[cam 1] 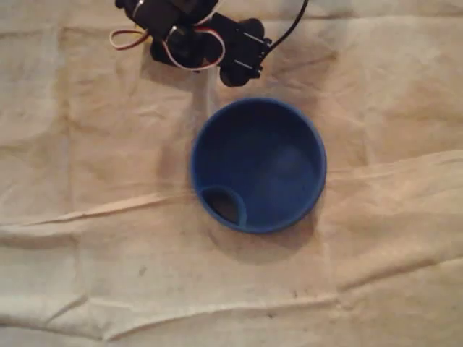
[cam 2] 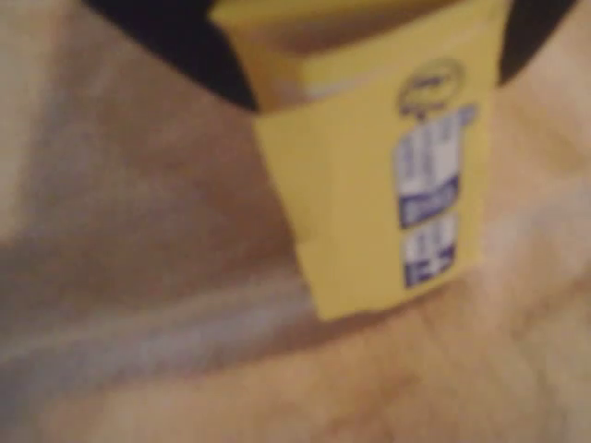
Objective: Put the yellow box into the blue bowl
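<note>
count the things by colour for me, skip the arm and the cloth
blue: 1, the round blue plastic bowl
yellow: 1, the yellow cardboard box with blue labels
total: 2

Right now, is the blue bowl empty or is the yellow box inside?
Empty: in the overhead view the blue bowl is bare inside. The yellow box hangs in the gripper.

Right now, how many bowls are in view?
1: the blue bowl sits mid-cloth in the overhead view, empty, just below the arm in the picture. The arm could hide something small.
</note>
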Motion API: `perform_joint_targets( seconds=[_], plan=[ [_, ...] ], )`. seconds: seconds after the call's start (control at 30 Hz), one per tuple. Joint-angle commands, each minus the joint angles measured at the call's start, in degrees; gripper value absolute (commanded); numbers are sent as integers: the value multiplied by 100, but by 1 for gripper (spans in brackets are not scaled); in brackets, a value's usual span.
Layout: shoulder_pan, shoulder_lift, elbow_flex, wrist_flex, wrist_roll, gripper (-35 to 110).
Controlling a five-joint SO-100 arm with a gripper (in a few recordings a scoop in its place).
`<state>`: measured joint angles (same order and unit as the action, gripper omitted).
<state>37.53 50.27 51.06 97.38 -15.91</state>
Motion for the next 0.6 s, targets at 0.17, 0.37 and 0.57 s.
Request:
perform_joint_targets(
  seconds=[0.17,0.37,0.57],
  plan=[
    [62,325,-158,44,9,0],
    [220,1072,-149,62,-18,0],
    [220,1723,-141,79,-18,0]
  ],
)
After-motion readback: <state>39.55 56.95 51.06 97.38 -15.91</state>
